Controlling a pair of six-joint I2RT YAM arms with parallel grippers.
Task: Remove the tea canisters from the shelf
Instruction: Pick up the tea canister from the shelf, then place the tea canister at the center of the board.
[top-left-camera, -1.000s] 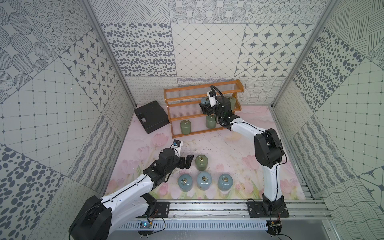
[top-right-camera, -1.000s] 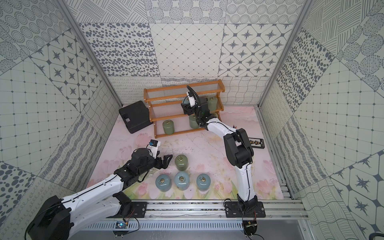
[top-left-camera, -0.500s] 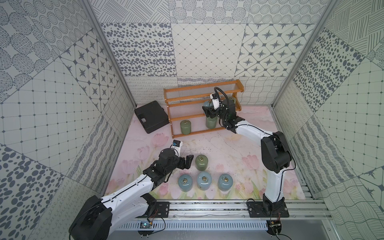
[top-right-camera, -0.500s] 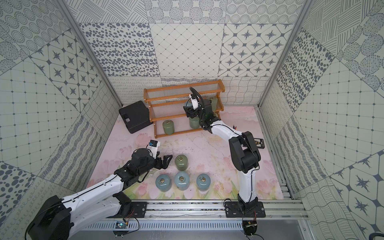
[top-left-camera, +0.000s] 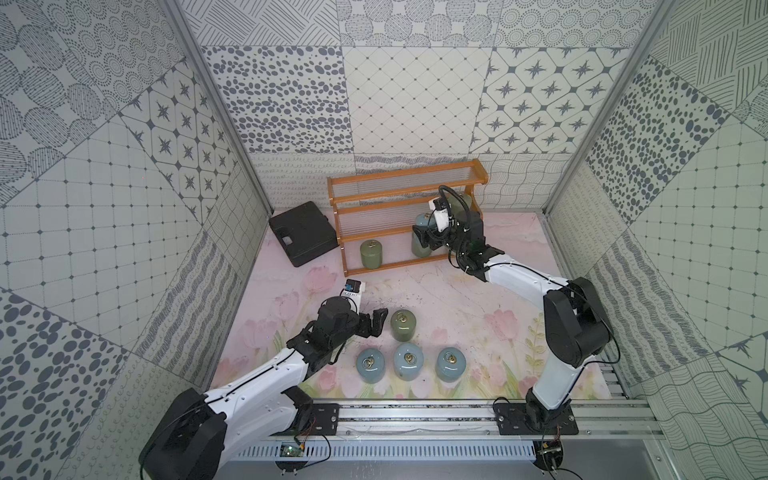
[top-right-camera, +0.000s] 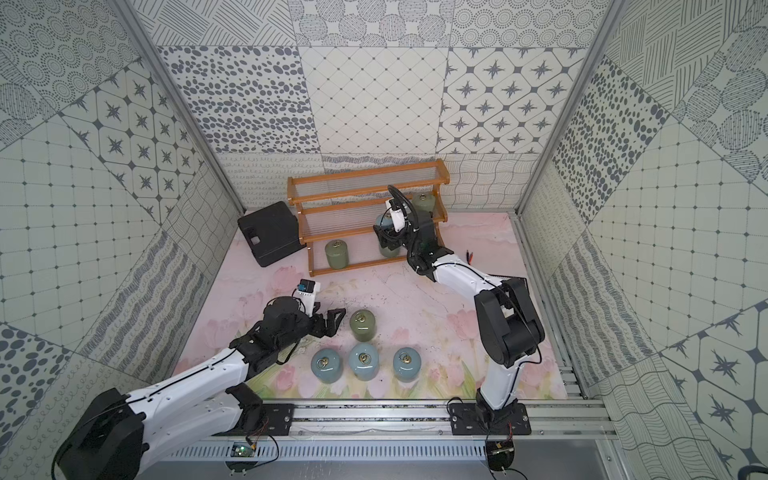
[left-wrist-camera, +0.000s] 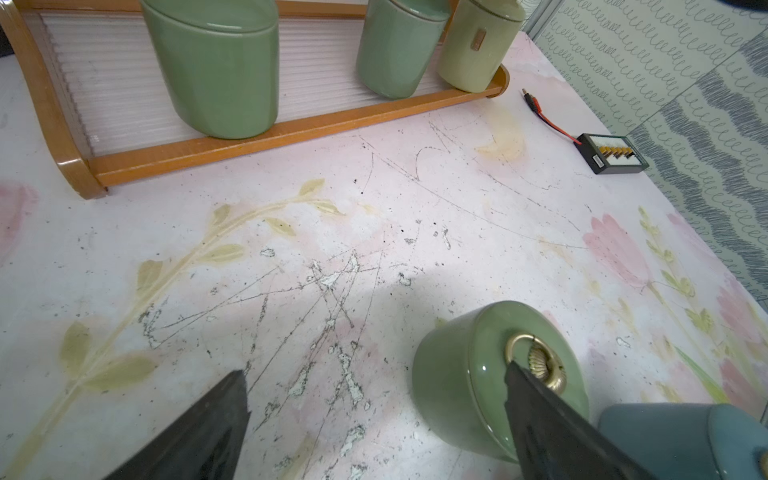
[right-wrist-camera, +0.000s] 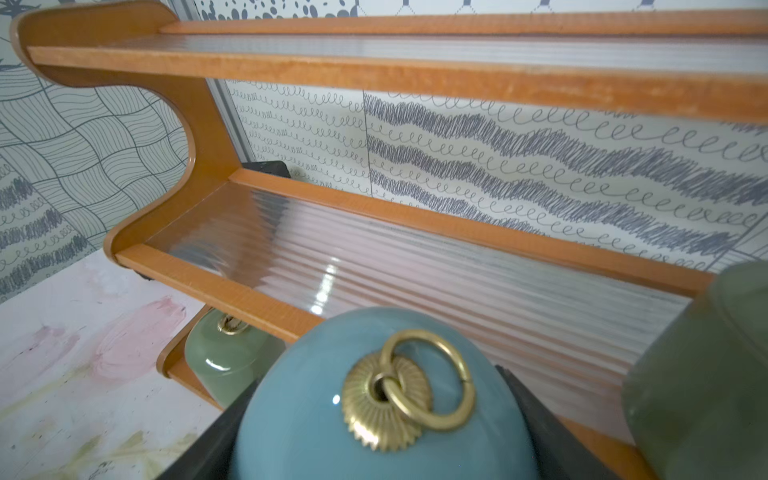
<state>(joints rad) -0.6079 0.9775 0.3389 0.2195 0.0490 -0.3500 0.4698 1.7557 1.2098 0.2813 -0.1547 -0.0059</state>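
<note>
Your right gripper clamps the blue canister by its sides at the shelf's middle tier, right of centre in both top views, already drawing it out. Your left gripper sits with jaws apart beside the green canister, lower centre.

No word, number or brand can be read anywhere in these views. A small brass-coloured plate sits on the side of the pale yellow canister at the right end of the shelf's lowest tier, but whatever it may carry is too small and blurred to make out. A pale sticker is fixed on the small black box lying near the right edge of the bench, and its print is likewise too fine to read.
</note>
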